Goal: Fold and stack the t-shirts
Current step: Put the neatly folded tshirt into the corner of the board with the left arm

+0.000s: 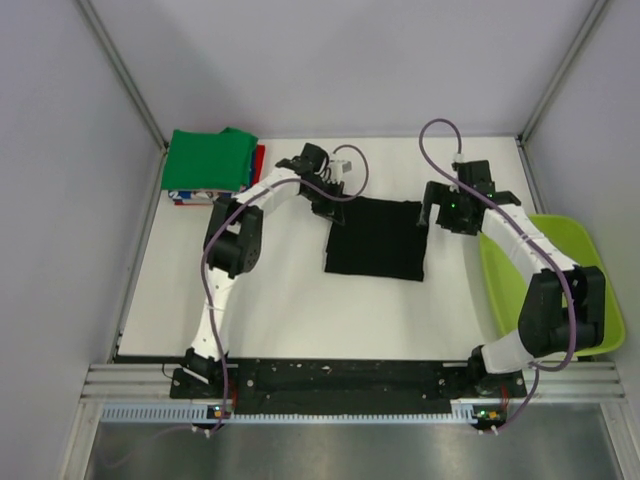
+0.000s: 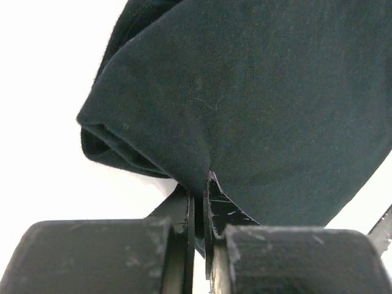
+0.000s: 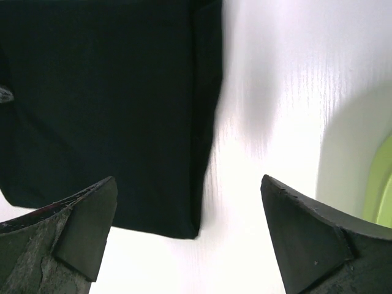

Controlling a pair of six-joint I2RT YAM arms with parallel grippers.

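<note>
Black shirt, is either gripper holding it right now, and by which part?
The left gripper is shut on the black t-shirt, pinching a bunched fold at its far left corner. The right gripper is open beside it, holding nothing.

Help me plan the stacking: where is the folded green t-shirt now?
In the top view the green t-shirt lies at the table's far left corner, topping the pile of folded shirts, left of the left arm's fingers pinching the black t-shirt.
</note>
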